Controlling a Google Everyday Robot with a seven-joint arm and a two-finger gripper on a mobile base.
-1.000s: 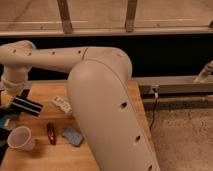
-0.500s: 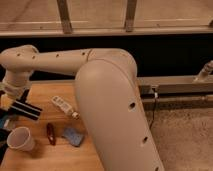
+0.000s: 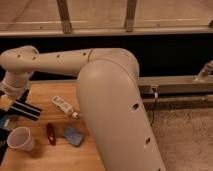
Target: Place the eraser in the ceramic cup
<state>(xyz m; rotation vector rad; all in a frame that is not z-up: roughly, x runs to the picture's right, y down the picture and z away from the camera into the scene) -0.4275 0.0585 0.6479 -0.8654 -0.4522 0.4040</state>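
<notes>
One big white arm [image 3: 115, 100] fills most of my screen. It reaches across to the left side of the wooden table [image 3: 47, 159]. At its end is the gripper [image 3: 14, 106], out by the left edge of the table. Its two fingers are shut. Fixed to the wrist is a long black block with pale stripes. It sits at a slant, with its right end a bit lower. Just below it on my screen stands the ceramic cup [image 3: 20, 138]. The cup is small, white and upright, with its open mouth facing up, and I can see nothing inside it. The block and the cup are close but they do not touch. Just to the right of the cup lies a slim red thing [image 3: 51, 133]. Next to that is a small blue pad [image 3: 73, 136], near the fat part of the arm. Farther back lies a long white thing [image 3: 63, 105], between the block and the arm. A dark bluish thing [image 3: 5, 122] peeks in at the left edge, under the gripper, but I cannot tell what it is. To the right of the table I see gray floor [image 3: 185, 135].
</notes>
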